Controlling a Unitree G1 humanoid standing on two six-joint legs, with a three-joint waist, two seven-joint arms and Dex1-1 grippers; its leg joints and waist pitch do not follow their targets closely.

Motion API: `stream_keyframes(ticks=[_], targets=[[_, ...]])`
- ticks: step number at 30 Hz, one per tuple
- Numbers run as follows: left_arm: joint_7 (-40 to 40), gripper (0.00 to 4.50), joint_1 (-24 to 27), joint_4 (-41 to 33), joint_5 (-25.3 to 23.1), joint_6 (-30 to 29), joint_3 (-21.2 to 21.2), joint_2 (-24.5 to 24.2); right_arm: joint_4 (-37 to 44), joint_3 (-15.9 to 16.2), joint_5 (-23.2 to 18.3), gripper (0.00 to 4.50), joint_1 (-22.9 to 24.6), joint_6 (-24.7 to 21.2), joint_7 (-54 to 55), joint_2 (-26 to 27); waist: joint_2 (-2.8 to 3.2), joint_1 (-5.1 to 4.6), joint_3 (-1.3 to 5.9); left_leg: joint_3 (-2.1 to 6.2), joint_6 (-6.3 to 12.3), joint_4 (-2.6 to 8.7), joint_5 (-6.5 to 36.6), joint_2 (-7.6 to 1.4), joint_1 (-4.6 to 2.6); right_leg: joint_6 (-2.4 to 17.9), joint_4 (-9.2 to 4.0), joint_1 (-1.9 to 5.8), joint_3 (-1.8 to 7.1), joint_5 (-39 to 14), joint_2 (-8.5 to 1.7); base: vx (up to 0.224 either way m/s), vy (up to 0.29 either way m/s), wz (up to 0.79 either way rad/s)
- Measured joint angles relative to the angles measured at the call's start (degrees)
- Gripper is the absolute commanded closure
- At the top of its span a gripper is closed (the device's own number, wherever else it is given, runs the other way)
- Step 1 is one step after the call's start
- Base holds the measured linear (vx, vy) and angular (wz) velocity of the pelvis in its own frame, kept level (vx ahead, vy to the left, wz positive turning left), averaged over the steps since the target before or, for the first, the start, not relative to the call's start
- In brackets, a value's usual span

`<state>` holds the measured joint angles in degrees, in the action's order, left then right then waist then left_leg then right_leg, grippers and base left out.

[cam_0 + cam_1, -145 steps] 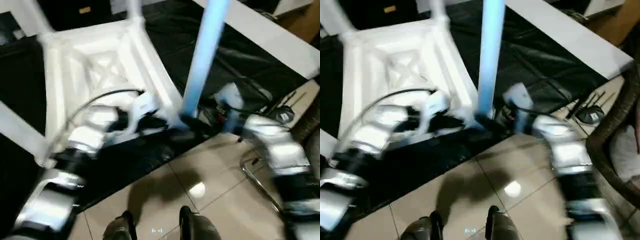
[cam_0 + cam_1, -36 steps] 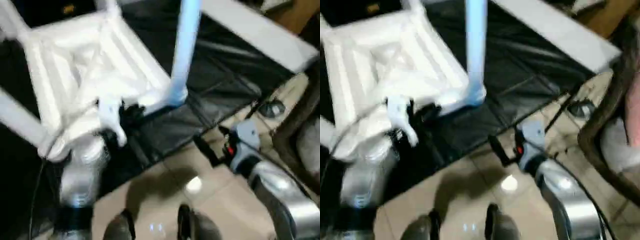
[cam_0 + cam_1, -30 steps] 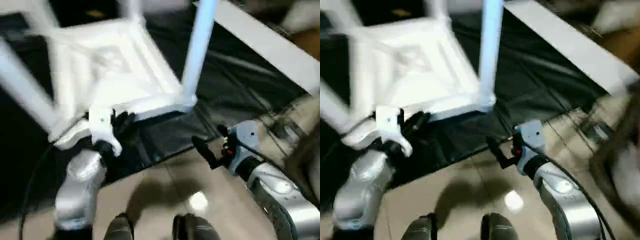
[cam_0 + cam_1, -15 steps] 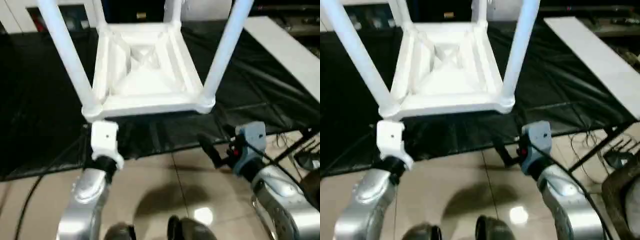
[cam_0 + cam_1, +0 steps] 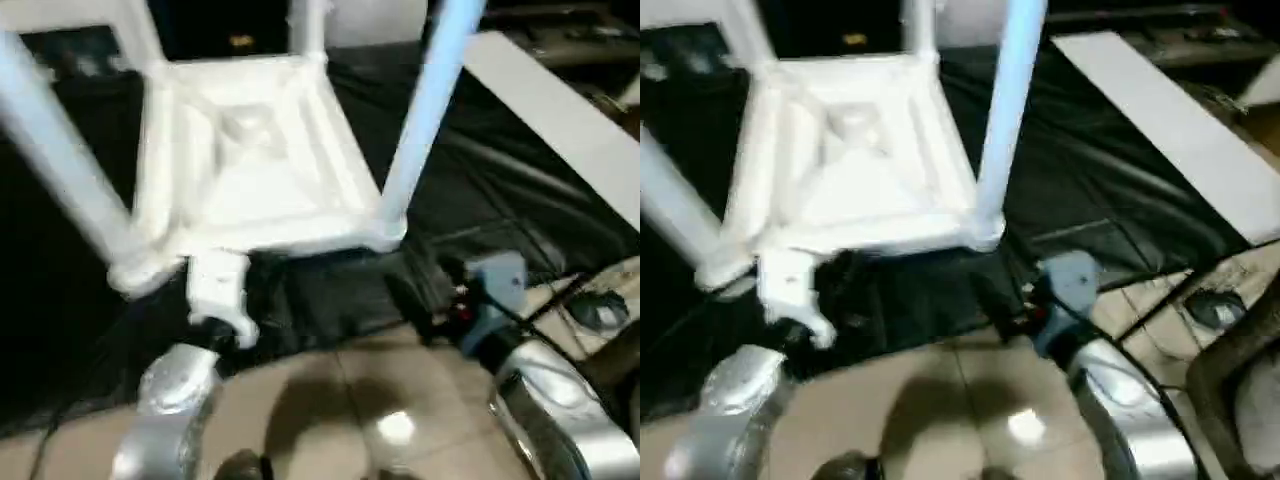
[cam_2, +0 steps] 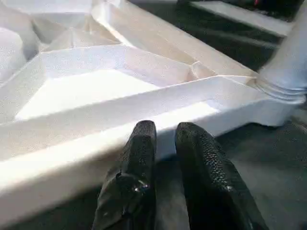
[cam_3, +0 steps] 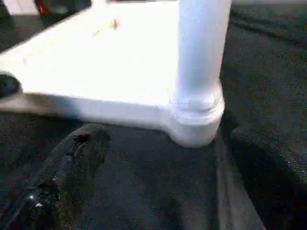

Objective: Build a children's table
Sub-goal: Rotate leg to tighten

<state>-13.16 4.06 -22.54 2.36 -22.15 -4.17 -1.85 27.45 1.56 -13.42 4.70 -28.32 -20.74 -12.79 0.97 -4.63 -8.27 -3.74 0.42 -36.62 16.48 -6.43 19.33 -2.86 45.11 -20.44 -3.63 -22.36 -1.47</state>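
Tiled beige floor (image 5: 330, 400) lies nearest, with the robot's two silver forearms reaching over it toward the edge of the black-covered work surface (image 5: 500, 190). The left gripper (image 6: 163, 136) has its black fingers drawn narrow with a slim gap and nothing between them, just short of the near rim of the upside-down white plastic children's table (image 5: 250, 160); the right gripper (image 5: 425, 295) stands wide and empty near the closest right corner leg (image 7: 201, 52). Farther off, the ribbed underside faces up on the black cover, with the cylindrical legs rising from its corner sockets.
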Motion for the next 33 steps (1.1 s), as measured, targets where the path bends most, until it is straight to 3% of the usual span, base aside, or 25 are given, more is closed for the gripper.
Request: stream_keyframes(ticks=[1, 2, 3, 4, 5, 6, 7, 8, 9, 10, 12, 17, 22, 24, 33], targets=[[-0.02, 3.61, -0.09, -0.07, 0.0, 0.06, -0.27, -0.01, -0.03, 0.0, 0.01, 0.0, 0.28, 0.1, -0.17, -0.25, -0.51, -0.43, 0.15, -0.43, -0.26, 0.33, 0.53, 0.31, -0.83, -1.47, -0.16, -2.66, 0.76, 0.95, -0.42, 0.0, 0.0, 0.0], [-0.03, 3.61, -0.22, -0.11, -0.01, 0.14, -0.39, -0.05, -0.05, 0.01, -0.01, 0.0, 0.43, 0.45, -0.53, -0.35, -1.5, -1.01, 0.3, -0.83, -0.27, 0.52, 1.07, 1.21, -1.67, -1.63, -1.47, -4.79, 1.78, 2.37, -1.52, 0.0, 0.0, 0.0], [-0.05, 3.61, -0.34, -0.07, -0.02, 0.23, -0.72, -0.07, -0.05, -0.05, -0.07, 0.0, 0.67, 1.31, -0.92, -0.52, -3.95, -0.85, 0.37, -2.04, -0.26, 0.45, 2.16, 2.93, -2.84, 0.76, -5.97, -5.46, 3.49, 7.47, -3.14, 0.0, 0.0, 0.0], [-0.07, 3.61, -0.35, 0.4, -0.03, 0.15, -1.19, 0.21, -0.12, -0.48, -0.31, 0.0, 1.15, 1.6, -1.03, -0.97, -4.73, -0.13, 0.01, -2.56, 1.04, -0.92, 3.68, 3.29, -3.34, 2.03, -5.7, -4.89, 4.63, 9.13, -2.78, 0.142, -0.072, 0.02], [-0.36, 3.61, -0.18, 0.56, 0.21, 0.16, -2.02, 0.97, -0.36, -1.06, -0.6, 0.0, 1.47, 1.62, -1.19, -1.09, -3.69, 0.26, 0.01, -2.07, 4.46, -3.52, 4.23, 2.99, -2.84, 2.64, -6.48, -3.85, 4.67, 8.78, -1.81, 0.189, -0.086, -0.15], [-0.82, 3.61, -0.1, 0.57, 0.46, 0.16, -2.74, 0.93, -0.65, -1.26, -0.76, 0.0, 1.54, 1.64, -1.51, -1.14, -3.61, 0.44, -0.04, -1.29, 4.58, -5.66, 4.24, 3.59, -1.82, 2.96, -7.28, -2.39, 4.55, 8.47, -1.55, 0.189, -0.086, -0.15], [-1.24, 3.61, -0.25, 0.5, 0.6, 0.16, -2.75, 0.61, -0.48, -1.3, -1.13, 0.0, 1.54, 1.96, -1.84, -1.07, -3.61, 0.58, -0.03, -1.06, 3.95, -5.65, 3.69, 3.98, -1.1, 3.12, -7.94, -1.37, 4.47, 8.35, -1.28, 0.196, -0.074, -0.09], [-2.12, 3.31, -0.38, 0.2, 1.35, 0.19, -2.66, 0.03, -0.25, -1.32, -1.67, 0.0, 1.5, 2.48, -2.26, -0.98, -3.46, 0.9, 0.04, -0.94, 3.63, -4.63, 2.25, 4.09, -0.17, 3.37, -8.17, -0.72, 4.42, 8.42, -0.86, 0.161, -0.038, -0.13], [-4.87, 3.26, -0.53, 0.02, 3.4, 0.26, -2.64, -1.27, 0.05, -1.19, -2.16, 0.0, 1.59, 3.32, -2.98, -0.76, -2.77, 1.35, 0.15, -0.7, 2.38, -0.94, -1.17, 3.24, 1.21, 3.4, -7.92, -0.34, 3.7, 8.18, 0.11, 0.161, -0.038, -0.13], [-8.08, 3.26, -1.13, 0.03, 5.2, 0.18, -3.22, -3.43, 0.03, -1.3, -2.94, 0.0, 1.62, 3.81, -3.64, -0.48, -1.47, 1.81, 0.31, 0.02, -1.49, 0.46, -3.51, 2.04, 2.22, 3.54, -7.68, -0.35, 3.08, 7.93, 1.19, 0.133, 0.005, -0.22], [-13.81, 3.07, -3.13, 0.43, 7.17, -1.18, -3.83, -7.77, -0.07, -0.7, -4.46, 0.0, 2.17, 4.05, -5.41, -0.2, -1.45, 1.97, 0.44, 0.46, -1.64, -0.18, -3.12, 1.7, 3.03, 3.36, -8.05, -1.06, 2.69, 8.11, 1.2, 0.107, 0.027, -0.1], [-21.83, 2.62, -8.37, 3.26, 8.05, -5.48, -6.44, -12.78, -0.71, -0.48, -4.45, 0.0, 2.34, 4.74, -6.89, -2.2, -1.3, 2.38, 0.47, -0.2, -0.67, 0.65, -3.51, 2.45, 3.02, 3.5, -8.55, -1.07, 2.94, 8.05, 0.26, 0.006, 0.035, 0.01], [-29.03, 2.18, -18.18, 13.32, 7.33, -7.97, -9.9, -17.64, -0.76, -1.25, -6.72, 0.0, 2.71, 4.99, -11.65, -5.27, -0.69, 2.78, -0.19, -2.97, -0.59, 0.91, -3.65, 0.87, 1.65, 4.38, -9.0, 0.21, 2.75, 8.54, -0.06, -0.075, 0.018, 0.05], [-30.72, 1.96, -23.7, 18.76, 5.98, -8.76, -10.69, -19.59, -0.76, -1.37, -7.61, 0.0, 2.65, 4.68, -13.97, -8.0, -0.48, 3.08, -0.3, -3.29, -0.6, 0.9, -3.65, 0.68, 1.53, 4.15, -9.21, 0.34, 2.76, 8.4, -0.1, -0.079, 0.02, -0.04], [-35.82, 1.96, -31.19, 26.35, 5.94, -11.84, -12.09, -20.19, -0.78, -1.78, -8.23, 0.0, 4.39, 3.69, -17.39, -11.9, -0.21, 3.23, -0.22, -3.96, -0.09, 1.1, -4.13, 0.62, 1.84, 4.6, -9.91, 0.14, 2.73, 9.5, -0.46, -0.007, 0.003, 0.0]])
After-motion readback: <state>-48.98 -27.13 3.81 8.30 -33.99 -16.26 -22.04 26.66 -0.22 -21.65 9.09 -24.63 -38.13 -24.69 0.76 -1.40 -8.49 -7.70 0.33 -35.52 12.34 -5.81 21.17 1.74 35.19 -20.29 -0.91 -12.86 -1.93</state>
